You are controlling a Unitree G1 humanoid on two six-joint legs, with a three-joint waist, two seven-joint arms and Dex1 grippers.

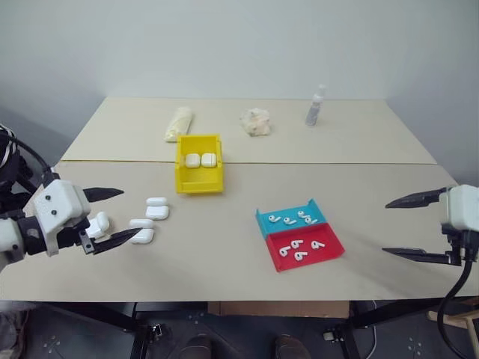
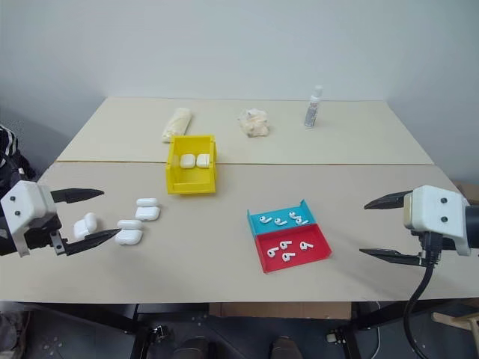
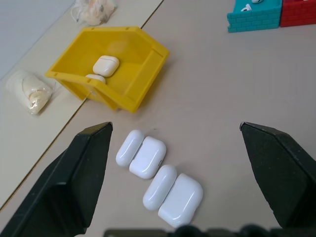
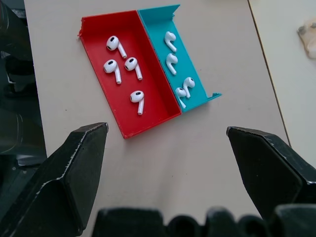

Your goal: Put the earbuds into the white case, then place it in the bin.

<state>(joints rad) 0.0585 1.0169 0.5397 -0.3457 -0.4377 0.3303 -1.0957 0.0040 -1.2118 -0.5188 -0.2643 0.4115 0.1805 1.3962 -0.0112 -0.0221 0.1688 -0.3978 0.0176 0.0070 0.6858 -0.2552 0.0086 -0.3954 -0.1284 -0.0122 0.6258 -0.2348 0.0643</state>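
Observation:
Several white earbuds lie in a shallow red tray, and several more earbuds lie in the teal tray beside it. Two white cases lie open on the table, left of the yellow bin. A third case lies on the table by my left hand. The bin holds two closed cases. My left gripper hovers open near the open cases, with nothing between its fingers. At the table's right, my right gripper is open and empty, right of the trays.
At the back of the table lie a pale wrapped roll, a crumpled cloth and a small spray bottle. A seam runs across the table under the bin.

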